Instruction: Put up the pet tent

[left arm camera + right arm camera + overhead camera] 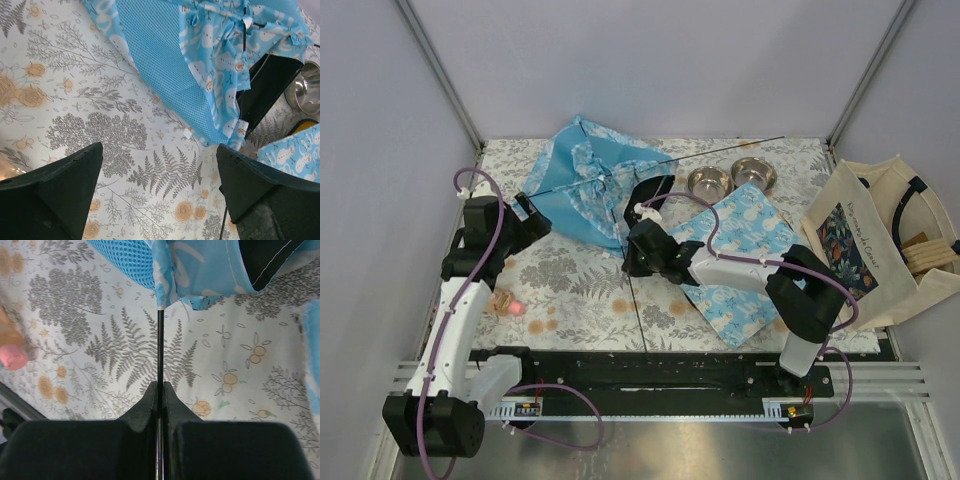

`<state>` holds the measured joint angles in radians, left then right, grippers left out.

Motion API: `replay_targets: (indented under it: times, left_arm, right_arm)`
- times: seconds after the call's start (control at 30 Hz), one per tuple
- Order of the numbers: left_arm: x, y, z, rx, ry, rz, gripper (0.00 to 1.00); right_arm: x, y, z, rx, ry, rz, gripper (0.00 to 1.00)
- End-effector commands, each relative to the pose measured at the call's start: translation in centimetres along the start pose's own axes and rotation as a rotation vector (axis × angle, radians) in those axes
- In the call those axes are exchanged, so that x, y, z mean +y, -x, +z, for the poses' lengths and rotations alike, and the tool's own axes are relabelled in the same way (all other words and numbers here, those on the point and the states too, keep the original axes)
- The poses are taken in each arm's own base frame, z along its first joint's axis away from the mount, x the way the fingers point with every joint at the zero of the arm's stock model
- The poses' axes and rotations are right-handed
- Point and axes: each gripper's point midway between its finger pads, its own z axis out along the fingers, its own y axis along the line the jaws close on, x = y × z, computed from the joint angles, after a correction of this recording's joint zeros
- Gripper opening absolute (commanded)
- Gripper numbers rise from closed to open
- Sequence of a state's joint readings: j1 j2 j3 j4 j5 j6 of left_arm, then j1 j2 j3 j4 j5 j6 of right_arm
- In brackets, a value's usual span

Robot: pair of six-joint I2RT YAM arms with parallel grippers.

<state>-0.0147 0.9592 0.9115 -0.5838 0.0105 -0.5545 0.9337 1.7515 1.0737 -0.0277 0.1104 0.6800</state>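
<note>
Black fingers of the right tool [160,387] are clenched on a thin, straight black pole [159,345], whose far end slips into a hem of the tent [585,175]. That tent lies collapsed, a crumpled heap of light-blue fabric printed with white snowmen, with a plain blue mesh panel on its near side. It sits toward the far edge of the worktop [570,285], left of the middle. A second pole [720,152] juts from it toward the far right corner.

Just beside the tent's left side, the left tool [159,165] is released, its fingers spread wide above a pale cloth patterned with grey ferns and orange flowers.

To the tent's right lies a flat square mat [745,235] in a matching print. Two round, shiny metal bowls [709,182] stand near the far edge. A cream canvas bag [865,240] with black handles slumps at the right edge.
</note>
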Motion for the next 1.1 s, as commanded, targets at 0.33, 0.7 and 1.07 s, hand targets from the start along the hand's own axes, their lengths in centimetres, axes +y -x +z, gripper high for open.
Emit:
replay_targets:
  times: [0.33,0.7,1.07]
  left_arm:
    - [-1.5,-6.5,1.2,0.141,-0.196,-0.090,0.99]
    - [-1.7,-7.6,1.2,0.157,-0.223,-0.072,0.99]
    - [-1.1,-9.3,1.0,0.170,-0.224,-0.074,0.99]
  right_arm:
    - [2.4,-1.6,-4.4,0.192,0.111,-0.078,0.89]
    - [1.4,-10.1,-10.6,0.473,0.315,-0.215,0.77]
    - [0.2,-13.8,-10.6,0.594,0.362,-0.252,0.55]
